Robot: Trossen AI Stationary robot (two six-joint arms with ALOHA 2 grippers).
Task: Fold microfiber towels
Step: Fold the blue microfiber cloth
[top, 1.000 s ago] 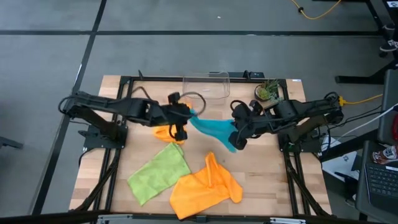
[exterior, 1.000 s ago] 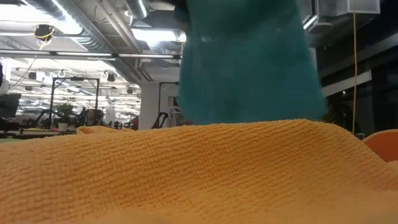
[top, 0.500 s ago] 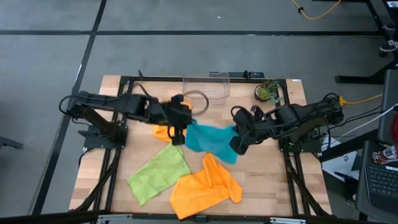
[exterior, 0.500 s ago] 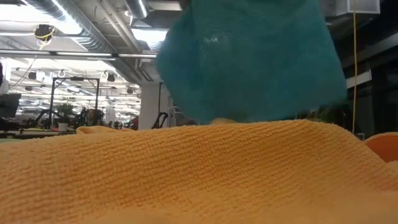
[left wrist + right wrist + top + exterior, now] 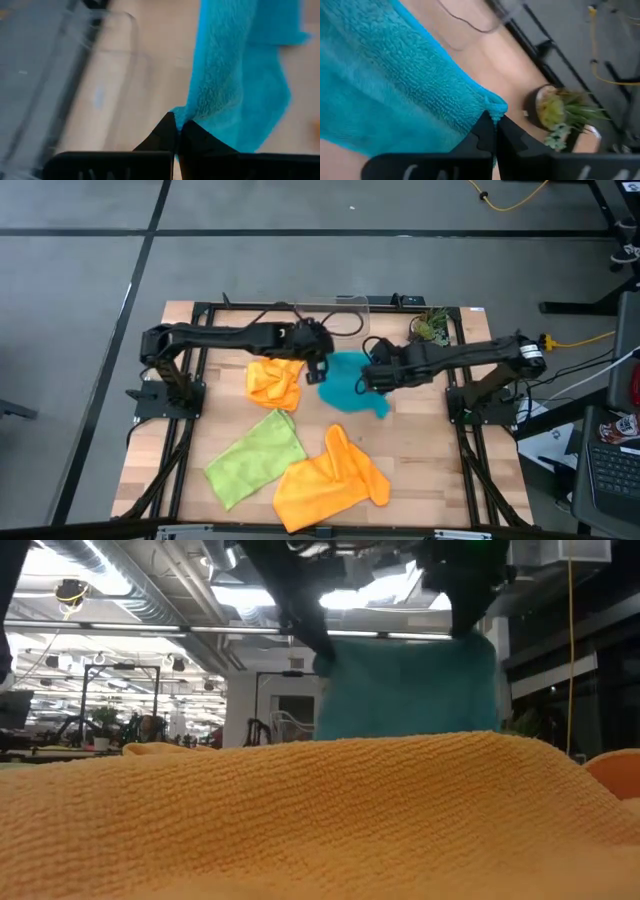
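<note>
On table: four towels (image 5: 350, 381), seemingly.

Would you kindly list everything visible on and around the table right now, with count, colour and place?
teal towel: one, teal blue, table's far middle, held up by both grippers
orange towels: two, orange, one crumpled left of the teal towel, one at the near edge
green towel: one, lime green, near left
plastic bin: one, clear, far edge
potted plant: one, green, far right
table: one, light wood
left gripper: shut on the teal towel's left corner
right gripper: shut on its right corner
</note>
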